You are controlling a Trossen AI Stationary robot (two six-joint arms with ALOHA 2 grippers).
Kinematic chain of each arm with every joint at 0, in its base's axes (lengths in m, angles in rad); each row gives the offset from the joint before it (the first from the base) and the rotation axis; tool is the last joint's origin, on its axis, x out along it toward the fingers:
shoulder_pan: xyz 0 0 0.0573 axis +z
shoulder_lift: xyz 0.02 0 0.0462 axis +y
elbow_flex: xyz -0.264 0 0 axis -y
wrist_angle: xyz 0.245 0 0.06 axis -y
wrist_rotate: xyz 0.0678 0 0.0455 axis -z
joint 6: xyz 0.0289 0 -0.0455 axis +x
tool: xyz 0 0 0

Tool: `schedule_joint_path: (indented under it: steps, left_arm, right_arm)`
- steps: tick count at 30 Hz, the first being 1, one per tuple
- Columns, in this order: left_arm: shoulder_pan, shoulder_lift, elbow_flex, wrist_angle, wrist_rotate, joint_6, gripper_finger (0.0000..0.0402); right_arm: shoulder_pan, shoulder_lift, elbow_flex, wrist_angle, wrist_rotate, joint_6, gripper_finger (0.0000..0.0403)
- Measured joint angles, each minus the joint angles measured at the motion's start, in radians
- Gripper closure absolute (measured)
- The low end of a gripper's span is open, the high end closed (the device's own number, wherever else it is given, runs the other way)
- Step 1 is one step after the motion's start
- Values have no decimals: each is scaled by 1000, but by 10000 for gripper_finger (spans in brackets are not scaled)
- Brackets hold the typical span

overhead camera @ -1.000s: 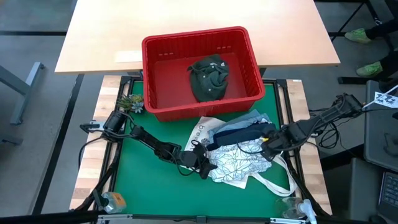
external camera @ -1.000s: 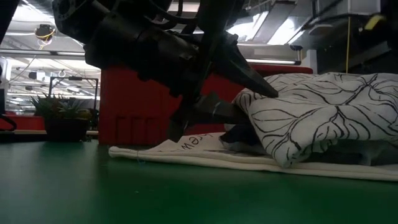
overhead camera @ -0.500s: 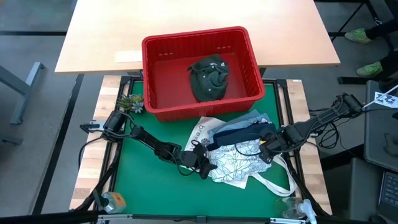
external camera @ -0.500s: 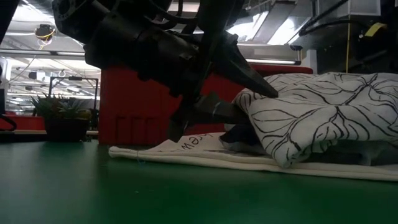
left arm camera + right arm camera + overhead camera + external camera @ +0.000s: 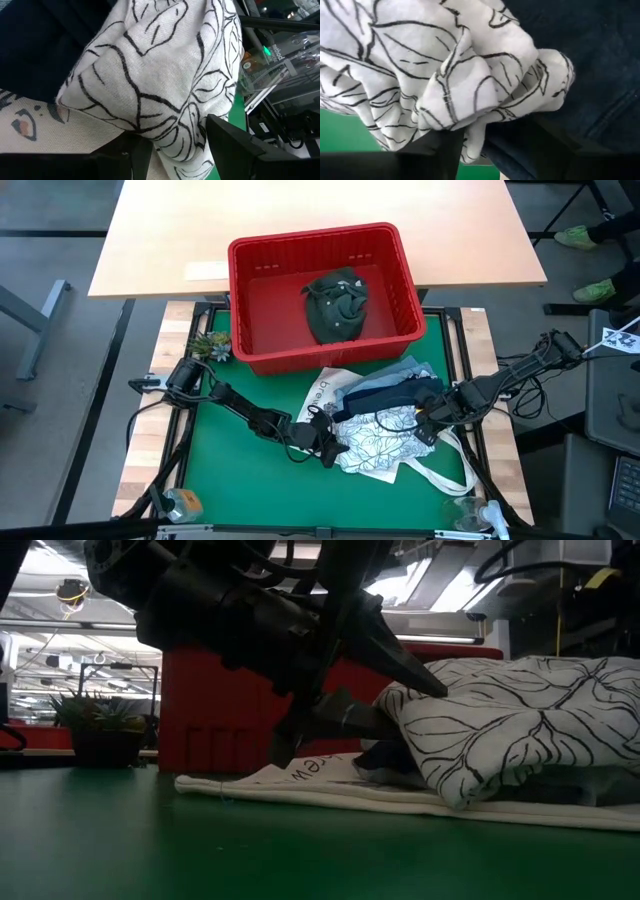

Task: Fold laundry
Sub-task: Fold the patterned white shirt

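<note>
- The leaf-print garment (image 5: 378,442) lies crumpled on the green tabletop (image 5: 240,480), atop a white tote (image 5: 325,392) and beside navy (image 5: 395,395) and light denim (image 5: 410,370) pieces.
- An olive garment (image 5: 337,303) sits in the red basket (image 5: 400,280).
- Left end effector (image 5: 330,442) straddles the leaf-print's left edge, cloth between its fingers (image 5: 235,145).
- Right end effector (image 5: 428,420) straddles its right edge with fingers apart; cannot tell if it grips.
- Tote writing includes "rew" (image 5: 308,770).
- A potted plant (image 5: 210,345) stands left of the basket.
</note>
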Motion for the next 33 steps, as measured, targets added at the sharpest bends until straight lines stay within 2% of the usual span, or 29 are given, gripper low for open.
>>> schedule_joint_path:
  steps: [11,15,17,22,27,33]
  left_arm:
    - [0,-2,0,53,3,-33,228]
    - [0,-2,0,60,32,-34,244]
    - [0,-2,0,68,49,-34,261]
    - [0,-2,0,74,53,-35,320]
    - [2,-2,-1,84,53,-68,384]
    - [4,-2,-1,221,60,-137,387]
  right_arm:
    - [0,0,0,84,-22,-37,344]
    - [0,0,0,118,-26,-37,390]
    - [0,0,0,132,-26,-37,396]
    - [0,0,0,146,-26,-37,382]
    - [0,0,0,151,-26,-36,397]
    - [0,-3,33,164,-26,-35,395]
